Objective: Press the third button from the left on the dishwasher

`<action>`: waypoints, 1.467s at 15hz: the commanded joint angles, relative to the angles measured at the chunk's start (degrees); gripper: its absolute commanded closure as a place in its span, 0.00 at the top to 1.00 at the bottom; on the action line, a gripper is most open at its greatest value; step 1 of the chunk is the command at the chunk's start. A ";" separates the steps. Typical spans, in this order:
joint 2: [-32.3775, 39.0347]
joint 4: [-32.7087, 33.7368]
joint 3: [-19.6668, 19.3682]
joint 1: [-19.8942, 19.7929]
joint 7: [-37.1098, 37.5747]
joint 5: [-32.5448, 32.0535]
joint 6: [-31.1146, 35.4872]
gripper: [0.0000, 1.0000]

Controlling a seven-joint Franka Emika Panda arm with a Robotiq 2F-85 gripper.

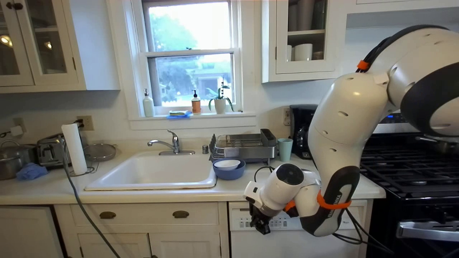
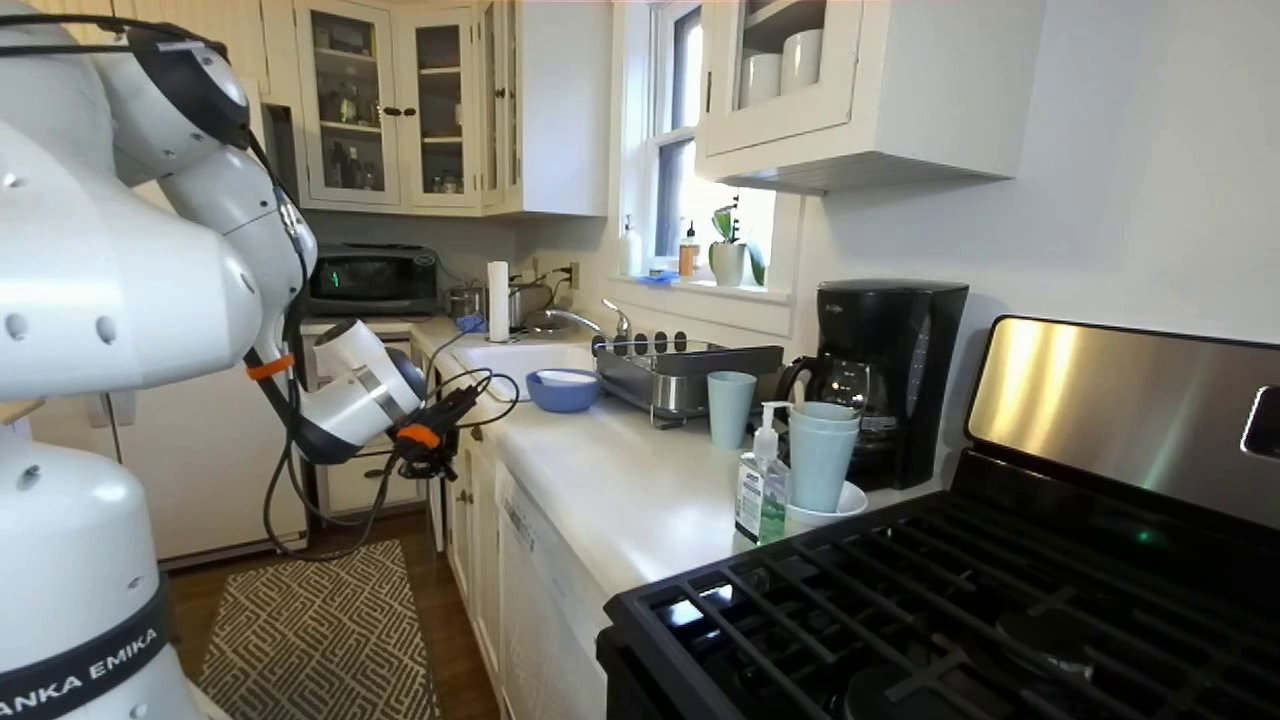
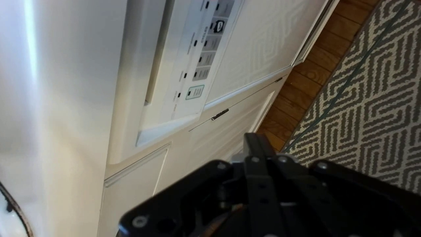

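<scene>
Gripper [image 3: 258,140] right up in my wrist cam, jaws pressed together, nothing between them that I can see. The button row [image 3: 210,46] on the dishwasher [image 3: 255,49] sits at 11 o'clock from it, well apart — no contact. Counting toward 1 o'clock from the teal-outlined end, which I take as left, the third button [image 3: 206,58] is a grey one, label too blurry to read. My guess: flat pad, slick face, short stiffish travel. Nothing to grab — I'd poke it dead centre, square on.
</scene>
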 commanded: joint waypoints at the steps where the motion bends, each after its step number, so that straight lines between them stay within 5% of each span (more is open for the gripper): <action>1: -3.68 4.80 2.99 -5.52 -0.74 -1.07 2.45 0.00; 8: -7.43 9.88 6.81 -12.09 -2.77 -3.35 2.85 0.00; 22: -9.43 11.61 5.66 -12.25 -2.25 -2.88 2.79 0.02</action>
